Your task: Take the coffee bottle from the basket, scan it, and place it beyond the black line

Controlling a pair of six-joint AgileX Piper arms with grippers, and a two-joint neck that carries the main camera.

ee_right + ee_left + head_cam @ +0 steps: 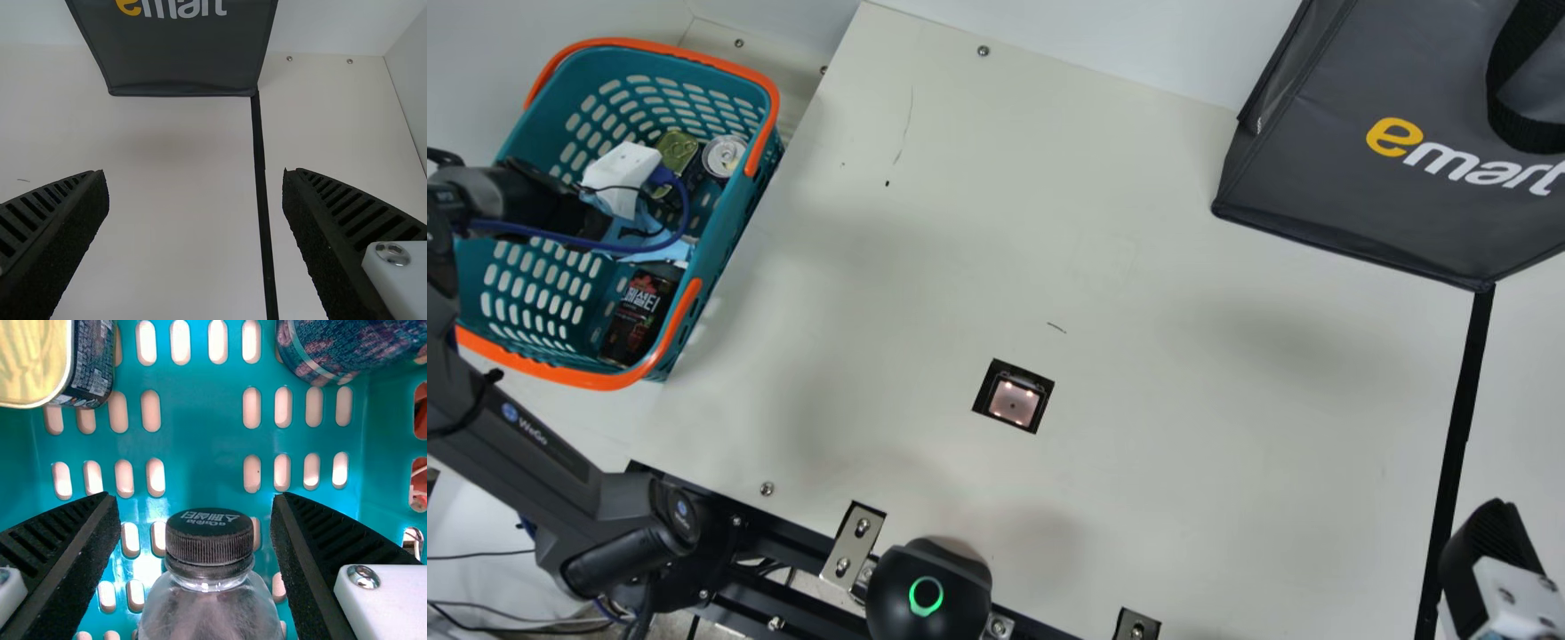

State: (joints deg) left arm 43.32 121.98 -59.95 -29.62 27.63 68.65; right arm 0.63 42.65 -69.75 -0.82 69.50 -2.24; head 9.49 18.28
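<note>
Noting the positions as recorded: the coffee bottle [209,547] is located in the teal basket [729,236], which is found at the upper left of the main view. In the left wrist view the bottle is seen from its cap end, lower centre of the frame. A black ridged cap and a clear shoulder are observed; whether the bottle is fully upright cannot be told.

The left pincer [587,213] is positioned over the basket, left side of the main view. It is open: in the left wrist view its ribbed fingers [297,540] are spread to either side of the cap, with gaps left between.

Also contained in the basket: a gold-topped tin [678,149], a can with a silver top [724,156] just beside it, and a dark container with red print [639,318] nearer the frame's lower left.

The right pincer [1489,551] is seen at the lower right of the main view, by the black line [1458,444]. It is open too, its fingers set well apart in the right wrist view.

A lit scanner [1014,398] is set into the cream surface [925,311], near the centre of the main view. The dark grey bag [1352,204] is placed at upper right, one corner by the line's upper end.
</note>
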